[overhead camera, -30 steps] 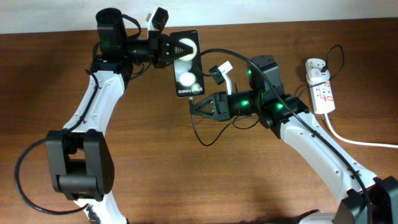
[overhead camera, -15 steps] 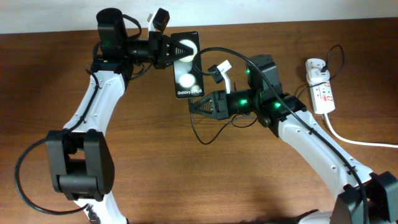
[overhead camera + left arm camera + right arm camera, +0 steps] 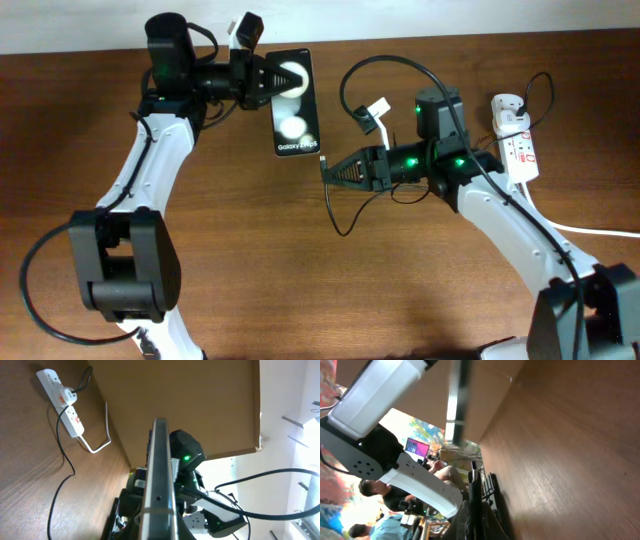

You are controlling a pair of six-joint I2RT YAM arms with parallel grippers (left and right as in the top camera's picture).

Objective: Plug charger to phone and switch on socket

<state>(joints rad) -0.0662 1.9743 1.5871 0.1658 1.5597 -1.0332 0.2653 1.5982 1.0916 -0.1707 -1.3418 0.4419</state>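
The phone (image 3: 293, 105) is black with a glossy face and white lettering at its near end. My left gripper (image 3: 267, 84) is shut on its left edge and holds it above the table. In the left wrist view the phone (image 3: 159, 470) shows edge-on between the jaws (image 3: 157, 527). My right gripper (image 3: 330, 172) is shut on the charger's thin black cable (image 3: 332, 210), with the plug tip (image 3: 323, 159) just below and right of the phone's lettered end, apart from it. In the right wrist view the jaws (image 3: 476, 510) pinch the cable. The socket (image 3: 517, 145) lies at the far right.
The charger cable passes under my right arm (image 3: 385, 62) to a white adapter (image 3: 506, 106) on the socket. A thick white cord (image 3: 560, 225) runs from the socket off the right edge. The socket also shows in the left wrist view (image 3: 62, 395).
My left gripper has shifted the phone slightly left. My right gripper has moved right with the plug, and the wrist camera's cable now arcs higher over the arm.
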